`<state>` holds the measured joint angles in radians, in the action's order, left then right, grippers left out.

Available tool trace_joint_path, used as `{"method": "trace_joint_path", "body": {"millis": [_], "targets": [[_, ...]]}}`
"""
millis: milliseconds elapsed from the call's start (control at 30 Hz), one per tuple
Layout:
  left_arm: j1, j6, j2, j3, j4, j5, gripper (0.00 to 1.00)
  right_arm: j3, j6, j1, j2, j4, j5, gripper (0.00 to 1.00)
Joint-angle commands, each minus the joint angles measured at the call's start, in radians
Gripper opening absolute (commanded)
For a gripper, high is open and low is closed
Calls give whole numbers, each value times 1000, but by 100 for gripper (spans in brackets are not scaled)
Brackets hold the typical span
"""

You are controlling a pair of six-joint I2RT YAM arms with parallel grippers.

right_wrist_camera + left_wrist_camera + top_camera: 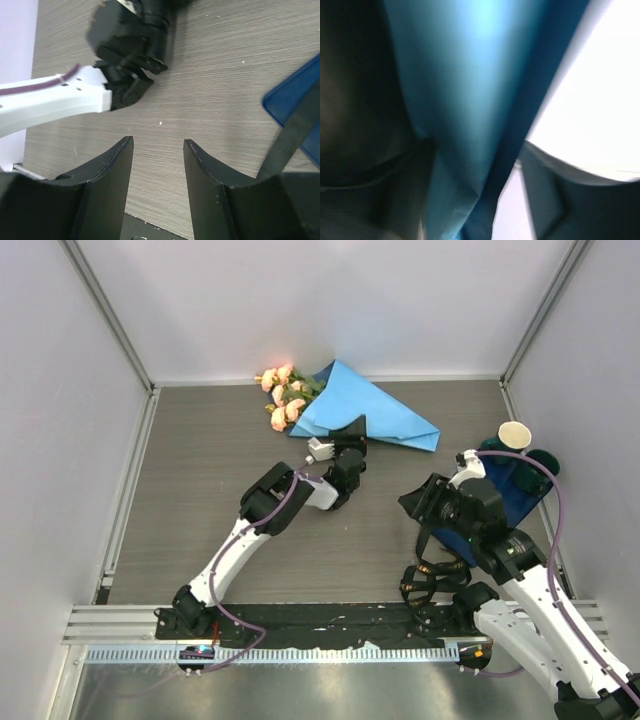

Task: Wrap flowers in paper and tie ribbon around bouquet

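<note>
Bouquet (pixel 345 405) wrapped, untied. Left gripper (pixel 352 427) at bouquet's near edge, grip unreadable; right gripper (pixel 158 145) open, empty. Risk: nudge unrolls paper (pixel 470 100).

No text, label, brand, number or sign can be read in any view. The ribbon (pixel 425 575) is too small to show any lettering. The paper (pixel 370 415) is plain blue. The left wrist view is too blurred to tell.
</note>
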<state>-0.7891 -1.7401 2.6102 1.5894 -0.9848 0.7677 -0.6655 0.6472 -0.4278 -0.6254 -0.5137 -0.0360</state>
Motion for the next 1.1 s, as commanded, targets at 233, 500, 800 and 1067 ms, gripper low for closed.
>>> {"method": "trace_joint_path", "body": {"millis": [233, 500, 800, 1067], "targets": [[39, -33, -243, -430, -87, -201, 100, -205, -12, 8, -210, -337, 266, 55], [33, 45, -625, -1140, -440, -450, 100, -91, 107, 6, -252, -401, 231, 58], [24, 232, -1016, -1385, -384, -887, 91, 70, 192, 17, -381, -99, 306, 61], [24, 778, -1697, -1258, 599, -1006, 94, 191, 161, 14, -491, 124, 381, 59]]}}
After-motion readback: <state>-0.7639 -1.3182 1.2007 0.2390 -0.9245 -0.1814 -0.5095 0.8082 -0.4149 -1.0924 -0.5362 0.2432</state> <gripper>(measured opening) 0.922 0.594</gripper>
